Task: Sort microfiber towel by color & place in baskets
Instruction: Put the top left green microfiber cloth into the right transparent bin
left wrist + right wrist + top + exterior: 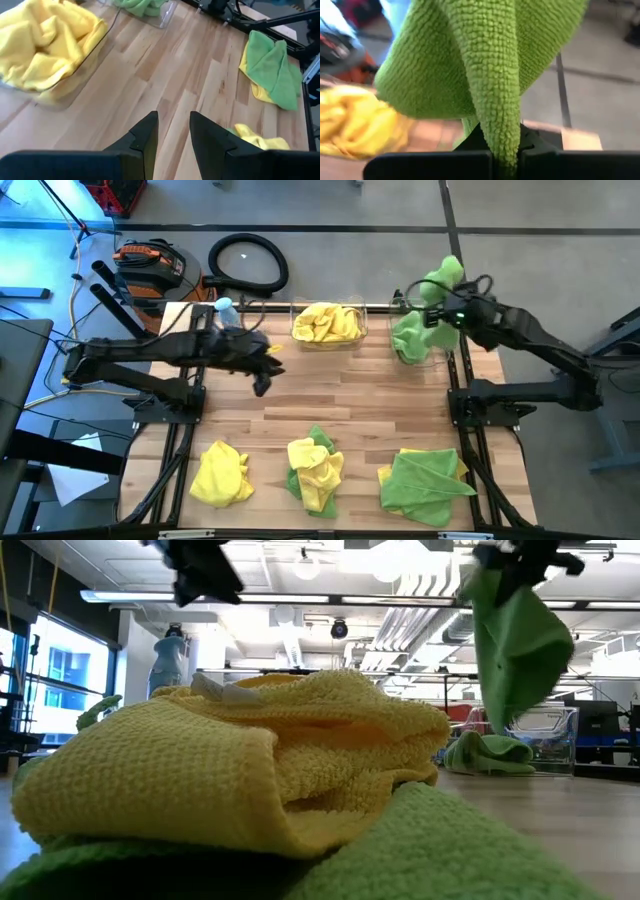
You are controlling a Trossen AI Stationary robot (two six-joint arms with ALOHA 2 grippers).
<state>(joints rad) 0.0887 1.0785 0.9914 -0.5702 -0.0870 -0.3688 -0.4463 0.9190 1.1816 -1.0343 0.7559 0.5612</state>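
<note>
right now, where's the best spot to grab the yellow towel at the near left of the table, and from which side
Probably from straight above, pinching a raised fold near the top of the yellow towel. It lies crumpled in a loose heap on the table, apart from the other piles, so its ridges stand up for the open left gripper, the nearer one.

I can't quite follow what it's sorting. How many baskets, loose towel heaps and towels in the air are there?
Clear baskets: 2
Loose towel heaps: 3
Green towel held up by the right gripper: 1
Total: 6
</note>
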